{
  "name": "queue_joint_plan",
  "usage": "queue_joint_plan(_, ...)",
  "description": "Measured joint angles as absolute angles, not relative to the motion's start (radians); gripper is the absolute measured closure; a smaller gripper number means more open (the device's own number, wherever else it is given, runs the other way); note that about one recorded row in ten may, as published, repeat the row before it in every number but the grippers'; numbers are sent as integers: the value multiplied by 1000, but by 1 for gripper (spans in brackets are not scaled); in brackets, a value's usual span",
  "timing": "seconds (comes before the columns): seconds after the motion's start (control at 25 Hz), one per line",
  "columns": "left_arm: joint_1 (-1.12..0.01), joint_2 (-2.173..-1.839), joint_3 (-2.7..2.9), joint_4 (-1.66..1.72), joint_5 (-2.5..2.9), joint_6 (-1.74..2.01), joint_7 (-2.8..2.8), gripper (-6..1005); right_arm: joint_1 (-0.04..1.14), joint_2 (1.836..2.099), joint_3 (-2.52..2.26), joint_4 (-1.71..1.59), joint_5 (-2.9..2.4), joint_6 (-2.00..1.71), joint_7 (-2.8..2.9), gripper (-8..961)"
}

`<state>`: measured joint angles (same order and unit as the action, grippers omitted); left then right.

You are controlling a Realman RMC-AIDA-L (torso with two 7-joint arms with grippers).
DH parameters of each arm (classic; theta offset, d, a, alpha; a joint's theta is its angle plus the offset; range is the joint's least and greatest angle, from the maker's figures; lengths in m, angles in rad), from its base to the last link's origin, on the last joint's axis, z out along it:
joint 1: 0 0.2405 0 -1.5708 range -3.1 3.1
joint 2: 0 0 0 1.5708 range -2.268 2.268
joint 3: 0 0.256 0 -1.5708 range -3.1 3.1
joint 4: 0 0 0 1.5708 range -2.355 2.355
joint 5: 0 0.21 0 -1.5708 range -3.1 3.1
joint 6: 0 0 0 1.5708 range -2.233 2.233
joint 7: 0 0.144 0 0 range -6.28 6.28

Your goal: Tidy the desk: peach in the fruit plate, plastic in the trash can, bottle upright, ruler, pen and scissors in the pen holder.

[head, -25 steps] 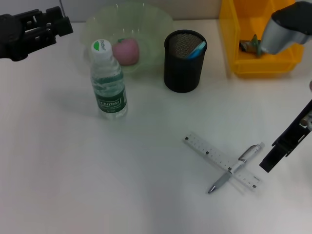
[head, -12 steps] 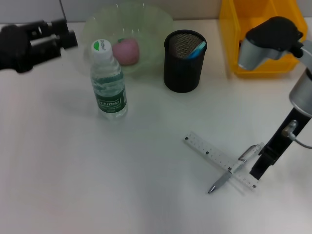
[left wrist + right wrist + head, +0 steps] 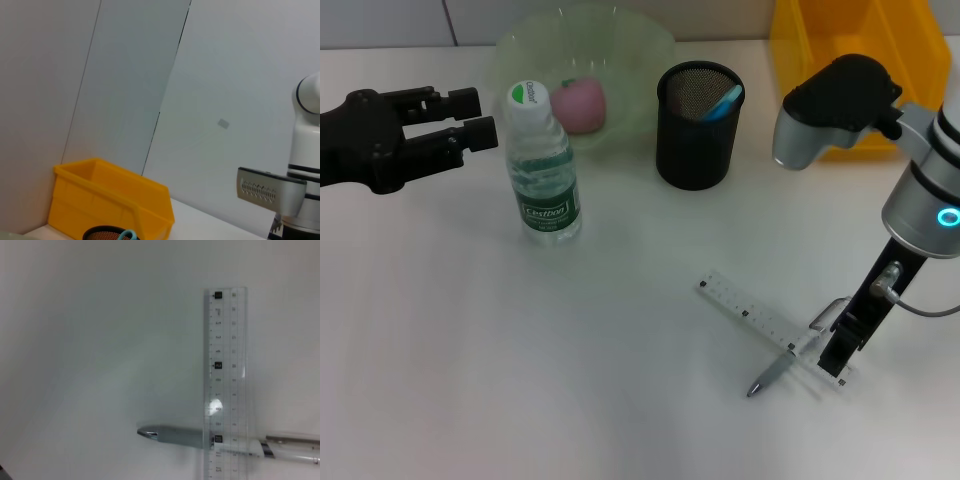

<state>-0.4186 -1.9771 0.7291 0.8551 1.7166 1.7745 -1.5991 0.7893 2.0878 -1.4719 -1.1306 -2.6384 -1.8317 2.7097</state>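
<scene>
Clearly the upright bottle (image 3: pixel 542 170) reads "Cestbon"; the ruler (image 3: pixel 225 385) shows numbered marks

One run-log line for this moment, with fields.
right gripper: over ruler and pen | left gripper: beside bottle, open | peach: in plate

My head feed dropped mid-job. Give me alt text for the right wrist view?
A clear ruler lies on the white desk, crossed near one end by a silver pen whose barrel shows through the ruler. A gripper fingertip is just visible at the bottom left corner.
</scene>
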Motion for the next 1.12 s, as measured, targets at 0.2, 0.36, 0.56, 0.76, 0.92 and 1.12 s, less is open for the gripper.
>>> queue_joint_plan(0.2, -420, -1978, 730, 852, 1717, 1771, -1599, 504, 786, 2088, -1482, -1122, -2638, -1821, 2716, 454)
queue_joint_plan(0.36, -421, -1979, 730, 851, 1717, 1768, -1598, 504, 788, 2088, -1500, -1094, -2627, -1801, 2716, 454)
queue_joint_plan(0.56, -423, -1980, 730, 851, 1717, 1767, -1598, 504, 790, 2088, -1518, -1089, -2626, -1788, 2718, 454)
queue_joint_plan(0.76, -427, -1980, 730, 849, 1717, 1764, -1597, 504, 797, 2089, -1521, -1077, -2624, -1772, 2721, 455)
queue_joint_plan(0.92, -427, -1980, 730, 848, 1717, 1761, -1597, 504, 812, 2089, -1540, -1045, -2604, -1755, 2721, 455)
queue_joint_plan(1.12, -428, -1980, 730, 848, 1716, 1756, -1596, 504, 823, 2089, -1561, -1036, -2601, -1740, 2721, 455)
